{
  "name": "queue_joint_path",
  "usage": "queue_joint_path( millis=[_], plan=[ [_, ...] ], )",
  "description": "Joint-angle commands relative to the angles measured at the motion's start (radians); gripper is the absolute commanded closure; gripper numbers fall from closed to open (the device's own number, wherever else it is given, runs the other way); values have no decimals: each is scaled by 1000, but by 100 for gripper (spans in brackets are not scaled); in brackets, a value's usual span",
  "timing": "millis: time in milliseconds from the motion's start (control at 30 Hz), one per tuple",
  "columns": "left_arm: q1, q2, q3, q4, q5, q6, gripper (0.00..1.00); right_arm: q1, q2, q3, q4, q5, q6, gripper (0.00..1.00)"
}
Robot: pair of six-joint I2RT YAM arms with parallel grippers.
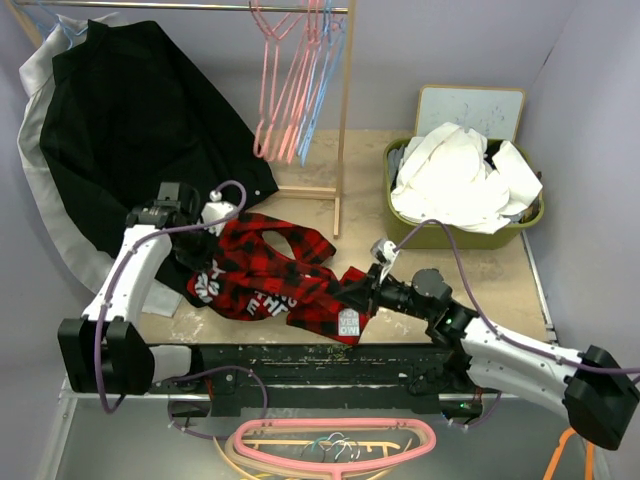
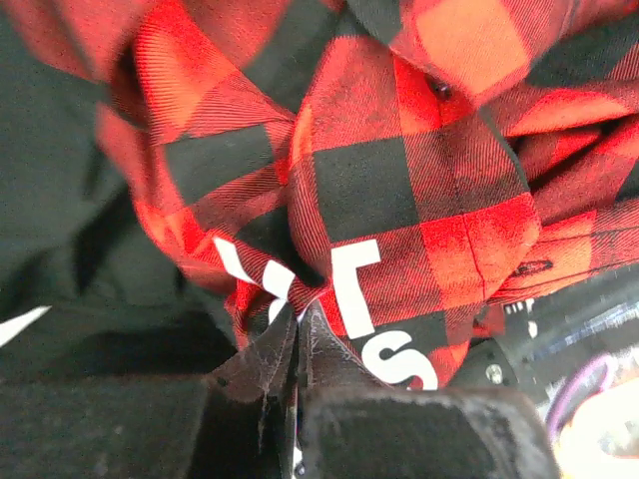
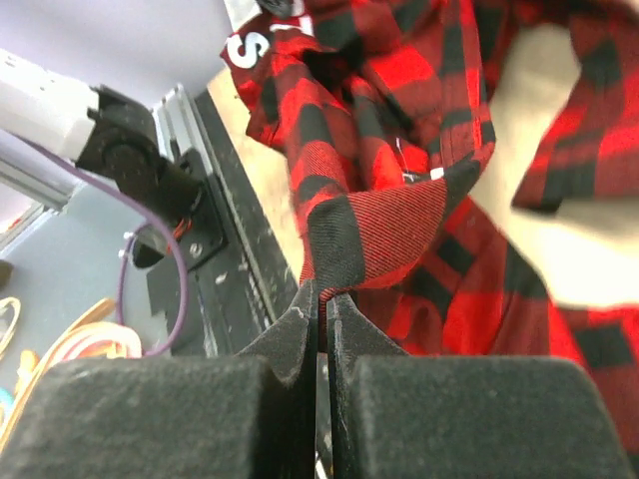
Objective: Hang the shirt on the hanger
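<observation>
The red-and-black plaid shirt (image 1: 272, 270) lies crumpled on the table in front of both arms, with white letters showing on its left part. My left gripper (image 1: 230, 226) is shut on a fold of the shirt next to the white letters (image 2: 354, 289), as the left wrist view (image 2: 298, 317) shows. My right gripper (image 1: 355, 292) is shut on a black-and-red edge of the shirt (image 3: 384, 225) at its right end, seen close in the right wrist view (image 3: 324, 294). The light-blue hanger (image 1: 322, 90) hangs on the rail among pink ones, away from both grippers.
A big black shirt (image 1: 130, 130) hangs at the back left. Pink hangers (image 1: 275, 90) hang on a wooden rack with a post (image 1: 343, 130). A green basket (image 1: 465, 237) of white cloths stands at the right. A pink hanger (image 1: 330, 462) lies below the near edge.
</observation>
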Motion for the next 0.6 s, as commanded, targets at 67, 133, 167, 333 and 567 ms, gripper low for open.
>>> queue_joint_path(
  millis=[67, 133, 167, 333, 567],
  plan=[
    [-14, 11, -3, -120, 23, 141, 98, -2, -132, -46, -153, -8, 137, 100],
    [-20, -22, 52, -168, 75, 162, 82, -2, -151, -73, -133, -50, 159, 77],
    [-22, -31, 89, -196, 112, 171, 68, -2, -160, -78, -133, -60, 163, 53],
    [-53, -13, 296, -270, 226, 142, 0, -2, -197, -28, -178, -30, 112, 0],
    [-169, 118, 370, -158, 79, 64, 1, -2, -201, 249, -298, 417, -37, 0]
  ],
)
